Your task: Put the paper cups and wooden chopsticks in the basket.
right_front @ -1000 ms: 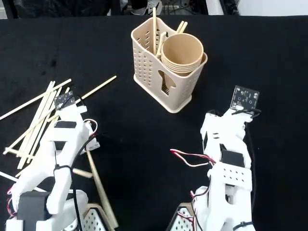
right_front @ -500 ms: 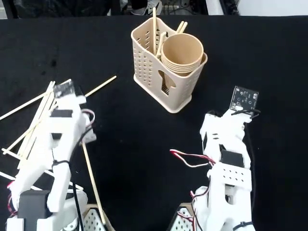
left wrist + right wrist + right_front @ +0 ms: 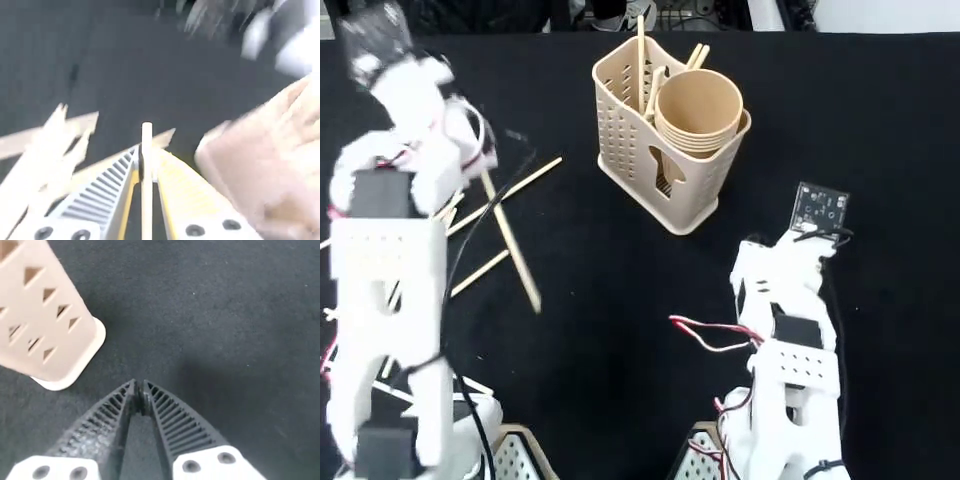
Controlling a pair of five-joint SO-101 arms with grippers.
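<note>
- We find the left gripper [image 3: 146, 159] clamped on one wooden chopstick [image 3: 146, 134], raised over the black table's [image 3: 610, 330] left side.
- The right gripper [image 3: 139, 396] is pinched closed on nothing, low beside the basket [image 3: 630, 140].
- Stacked paper cups [image 3: 698, 108] and upright chopsticks [image 3: 641, 55] stand inside the basket.
- Loose chopsticks [image 3: 515, 185] lie to its left.

Black cloth covers the table [image 3: 620, 340] (matte, faintly speckled). Past its far edge lie cables [image 3: 685, 14] and a white surface [image 3: 890, 14] at the corner.
</note>
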